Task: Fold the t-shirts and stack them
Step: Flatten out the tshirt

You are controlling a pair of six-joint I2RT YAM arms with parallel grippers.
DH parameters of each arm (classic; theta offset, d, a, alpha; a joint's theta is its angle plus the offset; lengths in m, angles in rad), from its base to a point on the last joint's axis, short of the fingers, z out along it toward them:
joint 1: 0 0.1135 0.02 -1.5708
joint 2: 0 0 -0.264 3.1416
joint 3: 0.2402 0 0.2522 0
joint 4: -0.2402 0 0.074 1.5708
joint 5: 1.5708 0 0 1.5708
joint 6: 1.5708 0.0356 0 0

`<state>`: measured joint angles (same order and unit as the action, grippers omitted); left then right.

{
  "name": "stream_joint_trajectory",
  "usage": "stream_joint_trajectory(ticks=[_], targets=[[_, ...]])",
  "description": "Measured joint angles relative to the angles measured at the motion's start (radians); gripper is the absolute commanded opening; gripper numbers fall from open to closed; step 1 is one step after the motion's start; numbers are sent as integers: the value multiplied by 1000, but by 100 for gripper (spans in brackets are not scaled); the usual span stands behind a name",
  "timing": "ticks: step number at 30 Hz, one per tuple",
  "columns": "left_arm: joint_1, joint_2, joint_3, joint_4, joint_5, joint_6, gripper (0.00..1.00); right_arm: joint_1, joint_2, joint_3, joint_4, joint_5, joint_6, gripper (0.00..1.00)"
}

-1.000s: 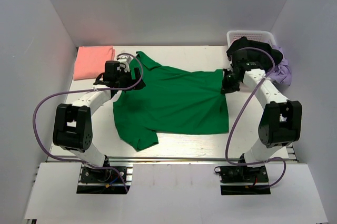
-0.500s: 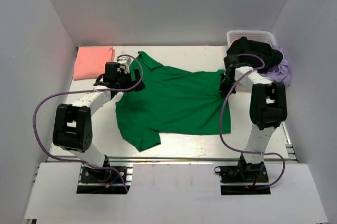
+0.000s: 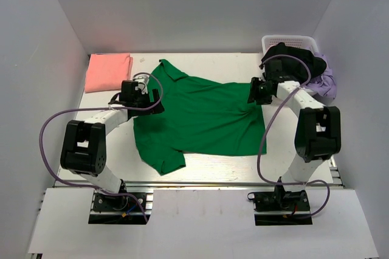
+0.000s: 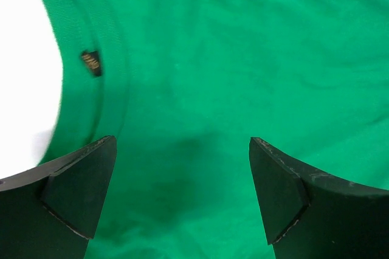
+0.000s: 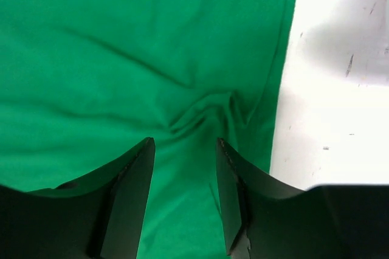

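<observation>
- The bright green short-sleeved cloth t-shirt with a collar (image 3: 200, 119) lies spread over the middle of the white table (image 3: 213, 163) in the top view. Its collar points to the left and one sleeve to the lower left.
- The plain salmon-pink cloth t-shirt (image 3: 108, 72) lies folded in the upper left corner of the table, well apart from the green one.
- The left gripper (image 3: 155, 100) sits over the green shirt's left edge, at the collar.
- In the left wrist view this claw (image 4: 182, 143) is spread wide, its black fingers (image 4: 79, 192) at the lower corners of the frame. Nothing is between them, only flat green cloth below.
- A small dark label (image 4: 91, 62) shows on the collar band at the upper left of that view, beside a patch of bare table.
- The right gripper (image 3: 251, 93) is at the shirt's upper right edge.
- In the right wrist view its claw (image 5: 185, 142) stands partly open, with a clear gap between the black fingers (image 5: 130, 198). A puckered bunch of green cloth (image 5: 203, 116) lies just beyond the tips, not pinched.
- The shirt's hem runs down the right of that view, with white table beyond it.
- A white slatted plastic basket (image 3: 292, 40) stands at the upper right of the top view. It holds a dark garment (image 3: 298, 58) and a lavender cloth (image 3: 328, 81).
</observation>
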<state>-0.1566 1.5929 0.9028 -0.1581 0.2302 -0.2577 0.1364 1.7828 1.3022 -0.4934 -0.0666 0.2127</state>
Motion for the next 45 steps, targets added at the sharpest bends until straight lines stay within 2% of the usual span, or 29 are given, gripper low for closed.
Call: stream_joint_trajectory(ticks=[5,10,17,27,29,30,31,32,33,38,41,45], targets=[[-13,66,3,40,75,1,100,-5,-111,-109,23,-20,-15,51],[-20,137,26,65,119,0,100,-19,-189,-241,19,31,-14,50],[-18,190,57,121,148,-11,100,-29,-190,-290,-1,116,-22,47],[-15,199,55,151,160,-14,100,-7,-114,-293,103,-27,-106,47],[-15,199,55,151,160,-14,100,3,-83,-284,103,-33,-117,41],[-14,199,55,151,159,-14,100,6,-72,-283,105,-36,-121,34],[-11,199,55,150,159,-14,100,8,-65,-283,105,-38,-124,13],[-10,199,55,150,159,-14,100,10,-61,-283,105,-40,-131,4],[-9,199,55,150,158,-15,100,10,-61,-283,106,-43,-130,0],[-10,196,53,146,150,-18,100,10,-62,-240,55,-38,-99,0],[-10,193,52,143,140,-18,100,11,-73,-174,-50,8,-57,0],[-10,182,41,143,117,-18,100,10,-83,-48,-251,147,28,0]])
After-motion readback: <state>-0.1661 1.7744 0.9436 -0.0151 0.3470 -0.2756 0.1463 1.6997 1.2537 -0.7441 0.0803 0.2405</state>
